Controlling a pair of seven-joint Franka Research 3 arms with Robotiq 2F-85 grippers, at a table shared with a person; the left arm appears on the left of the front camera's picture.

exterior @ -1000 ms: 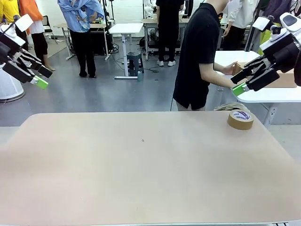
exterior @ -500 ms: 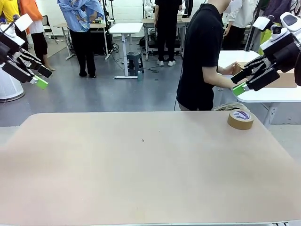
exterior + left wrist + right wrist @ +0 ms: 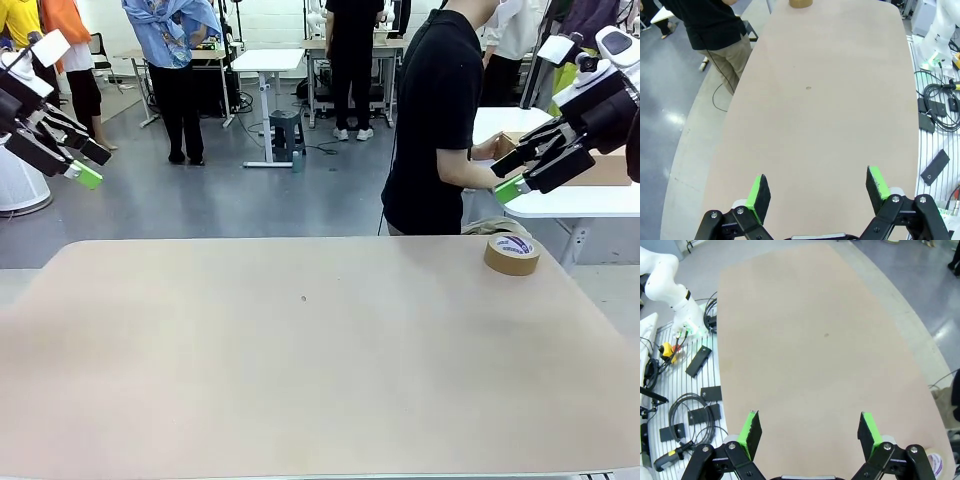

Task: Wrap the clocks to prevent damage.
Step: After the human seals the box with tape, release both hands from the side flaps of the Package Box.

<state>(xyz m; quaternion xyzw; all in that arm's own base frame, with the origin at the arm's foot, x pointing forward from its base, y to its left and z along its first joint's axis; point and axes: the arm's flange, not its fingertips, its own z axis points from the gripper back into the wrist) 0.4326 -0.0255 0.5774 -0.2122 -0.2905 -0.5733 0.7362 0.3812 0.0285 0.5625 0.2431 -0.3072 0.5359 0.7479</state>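
The clocks are out of view. My left gripper (image 3: 80, 160) hangs open high over the table's left end, nothing between its green pads; its own view has the left gripper (image 3: 817, 190) above bare tabletop. My right gripper (image 3: 512, 175) is raised over the far right corner, also open and empty, and the right gripper (image 3: 809, 432) looks down on the table. A roll of brown tape (image 3: 511, 254) lies flat at the far right of the table (image 3: 300, 350), also seen as the tape roll (image 3: 800, 3).
A person in a black shirt (image 3: 435, 120) stands at the far right edge, turned away, hands on a cardboard box (image 3: 605, 170) on a white side table. Cables and black parts (image 3: 690, 410) lie on the white slatted platform beside the robot's side.
The person has shifted slightly to the right along the far edge. Both arms and the tape roll have stayed still.
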